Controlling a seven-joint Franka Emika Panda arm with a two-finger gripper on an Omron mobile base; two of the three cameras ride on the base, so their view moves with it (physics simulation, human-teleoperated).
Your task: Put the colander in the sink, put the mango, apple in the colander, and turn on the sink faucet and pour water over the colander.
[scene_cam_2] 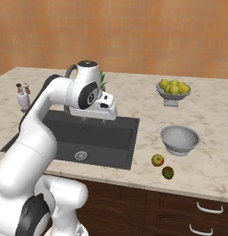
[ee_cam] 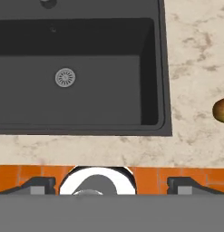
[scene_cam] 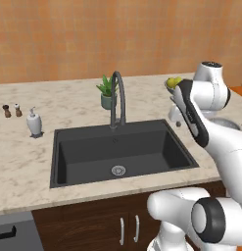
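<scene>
Mango (scene_cam_2: 168, 173) and apple (scene_cam_2: 157, 160) lie unlabelled before colander (scene_cam_2: 180, 139).

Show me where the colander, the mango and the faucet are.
colander (scene_cam_2: 180, 138): right base view, inside of the bowl.
mango (scene_cam_2: 168, 173): right base view, middle of the fruit.
faucet (scene_cam: 118, 98): left base view, arched spout.

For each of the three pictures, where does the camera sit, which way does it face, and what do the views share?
Left base view: behind the arm on its left, facing forward and down at the sink and sink faucet; the white arm fills the lower right.
Right base view: behind on the right, facing the counter with colander, apple and mango; the arm rises lower left.
Hand view: on the hand, looking down into the sink; the open claw at the bottom.
All three share the sink.
</scene>
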